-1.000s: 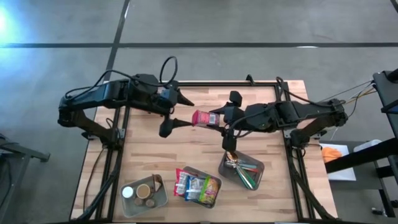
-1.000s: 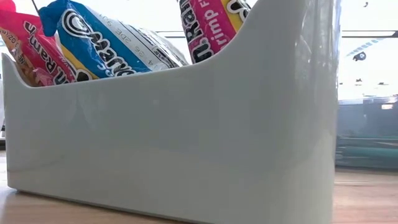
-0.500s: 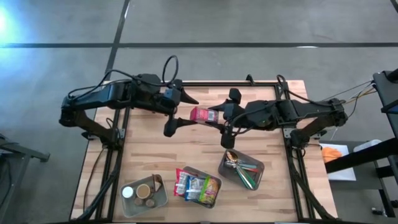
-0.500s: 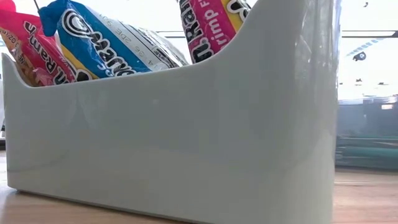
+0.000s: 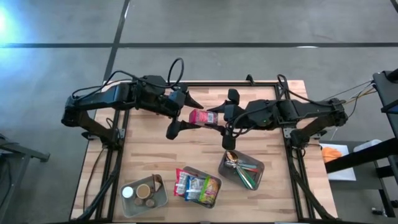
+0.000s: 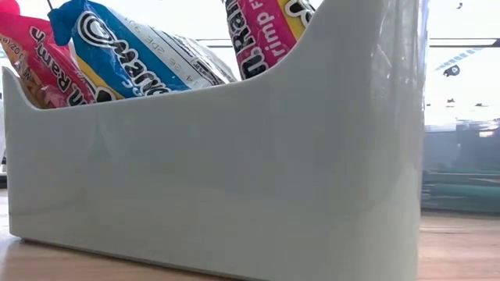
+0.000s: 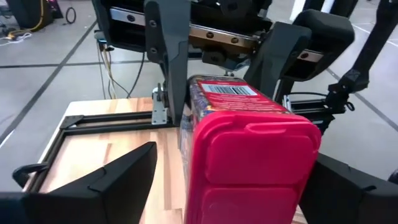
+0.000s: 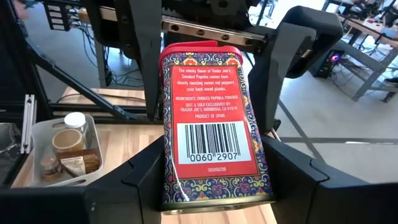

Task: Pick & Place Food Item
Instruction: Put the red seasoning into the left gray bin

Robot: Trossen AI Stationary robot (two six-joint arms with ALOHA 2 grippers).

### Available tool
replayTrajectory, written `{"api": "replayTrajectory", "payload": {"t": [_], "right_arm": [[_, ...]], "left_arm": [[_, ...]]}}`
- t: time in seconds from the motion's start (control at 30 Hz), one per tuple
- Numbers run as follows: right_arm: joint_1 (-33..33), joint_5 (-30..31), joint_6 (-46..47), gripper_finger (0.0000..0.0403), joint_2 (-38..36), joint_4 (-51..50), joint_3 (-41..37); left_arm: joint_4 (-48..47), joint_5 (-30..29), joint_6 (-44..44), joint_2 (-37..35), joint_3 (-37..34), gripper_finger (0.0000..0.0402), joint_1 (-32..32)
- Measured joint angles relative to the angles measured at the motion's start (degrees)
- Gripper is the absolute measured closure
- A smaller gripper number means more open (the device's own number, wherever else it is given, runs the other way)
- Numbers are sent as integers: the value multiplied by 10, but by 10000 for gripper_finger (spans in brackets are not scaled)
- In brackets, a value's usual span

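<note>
Handover in progress above the middle of the desk, toward its far edge. The right end effector is clamped on the paprika tin, holding it by the base end with the red lid pointing at the left arm. The left end effector is spread wide, one finger on each side of the tin's lid end; the left wrist view shows a clear gap only on the left side, so no grip as yet.

Judgement on the step in hand: the left arm needs to advance until its fingers overlap the tin body rather than just the plastic lid, which could pop or slip. It should close squarely on the flat sides and confirm a firm hold before the right arm lets go. Releasing early would drop the tin onto the desk.

Readable text, right wrist view, on the tin: "Trader Joe's Smoked Paprika Powder", "Ingredients: smoked paprika powder", "Product of Spain", barcode digits "0060 2907".

Low view: the white bin at the near edge of the desk holds snack packets; a pink one reads "Ram…" and "…rimp", probably shrimp ramen. The blue packet's lettering is not legible enough to name.

Two other bins flank it: jars, cutlery.
</note>
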Motion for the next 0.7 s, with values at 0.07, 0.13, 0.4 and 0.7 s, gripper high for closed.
{"api": "replayTrajectory", "payload": {"t": [0.07, 0.13, 0.4, 0.7], "right_arm": [[0, -4, -2, 198, 0, 0, 0], [0, -3, -5, 198, 0, 0, 0], [0, -16, 0, 198, -2, 4, 0], [7, -49, -31, 156, 0, 16, 1]], "left_arm": [[0, 4, 0, 0, 0, 78, 0], [0, 13, 2, 0, 0, 107, -1], [12, 25, 9, 0, 0, 200, -2], [25, 52, 1, 0, 0, 200, -3]]}}
